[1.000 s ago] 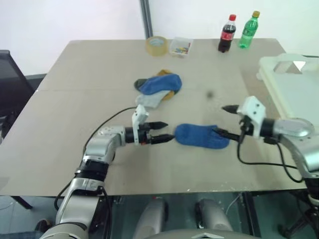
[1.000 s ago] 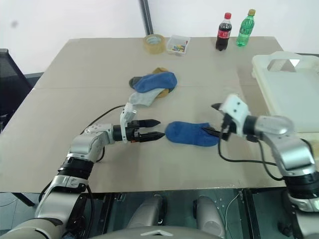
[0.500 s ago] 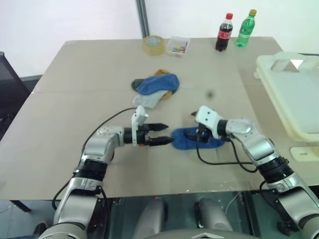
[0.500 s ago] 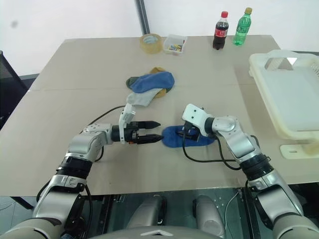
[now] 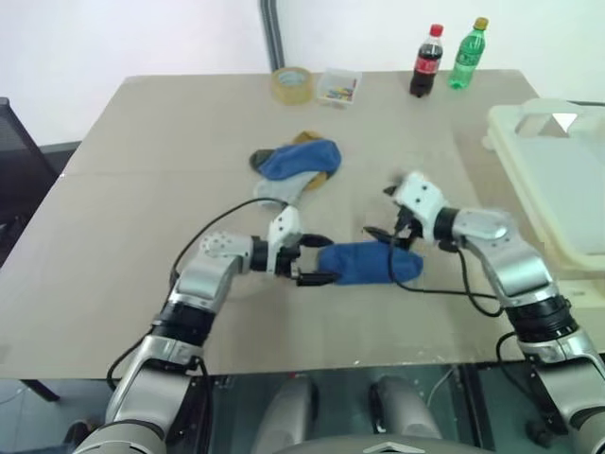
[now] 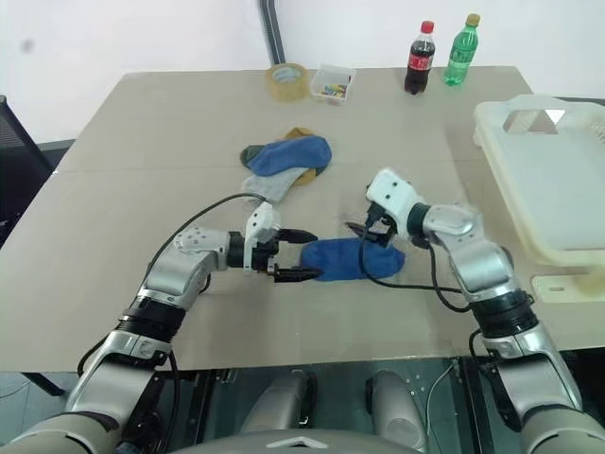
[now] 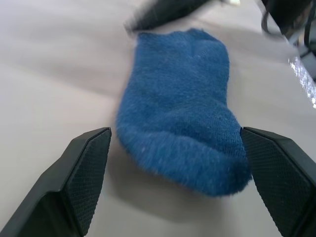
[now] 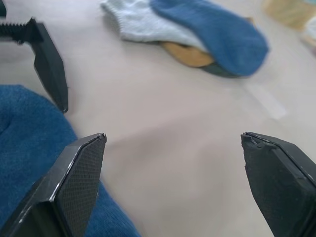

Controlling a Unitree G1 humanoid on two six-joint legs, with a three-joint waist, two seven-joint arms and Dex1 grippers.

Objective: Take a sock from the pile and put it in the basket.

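You are looking at a tan table point(image 5: 142, 189) with a roll of tape point(image 5: 292, 83) sitting at its far edge, and a small clear box point(image 5: 341, 88) of coloured bits lying just beside it. Farther along that edge a cola bottle point(image 5: 427, 62) with a red cap and a green bottle point(image 5: 468, 56) with a yellow cap are standing upright, close together.

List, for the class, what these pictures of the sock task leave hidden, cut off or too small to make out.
- Basket: cut off by the right edge of both eye views.
- Small clear box: its coloured contents are too small to identify.
- Pile: the yellow and dark socks lie mostly under the blue one.
- Lone blue sock: its near end is cut off by the edge of the right wrist view.
- Bottles: labels too small to read.
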